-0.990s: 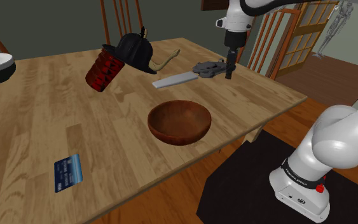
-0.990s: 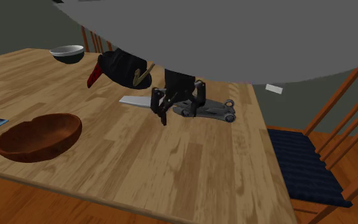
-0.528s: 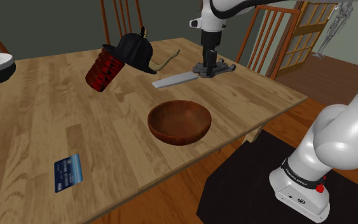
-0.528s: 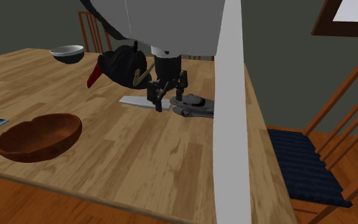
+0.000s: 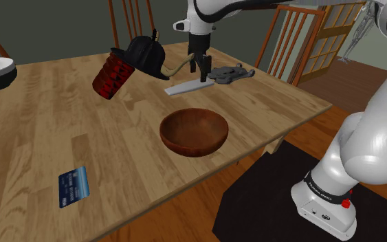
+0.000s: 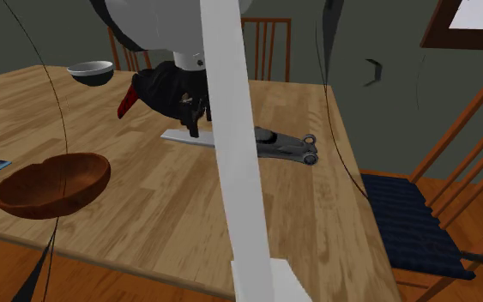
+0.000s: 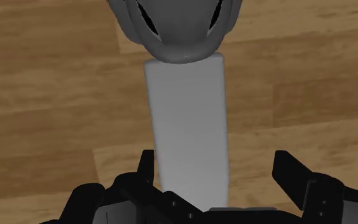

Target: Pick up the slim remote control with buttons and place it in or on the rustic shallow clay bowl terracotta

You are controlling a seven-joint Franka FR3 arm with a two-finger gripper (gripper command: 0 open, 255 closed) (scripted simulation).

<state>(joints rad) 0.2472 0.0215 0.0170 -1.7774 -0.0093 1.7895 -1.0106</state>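
End effector [image 5: 198, 71] hangs spread wide over grey remote [image 5: 189, 86], near brown bowl [image 5: 193, 147].

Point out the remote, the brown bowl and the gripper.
grey remote [image 7: 187, 114]: wrist view, middle of its flat top.
brown bowl [image 5: 193, 150]: shoulder view, near outer wall.
gripper [image 5: 198, 73]: shoulder view, midway between its fingertips.

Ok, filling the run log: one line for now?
gripper: open, above flat grey slim remote | remote: lying on wooden table | brown shallow bowl: holds nothing
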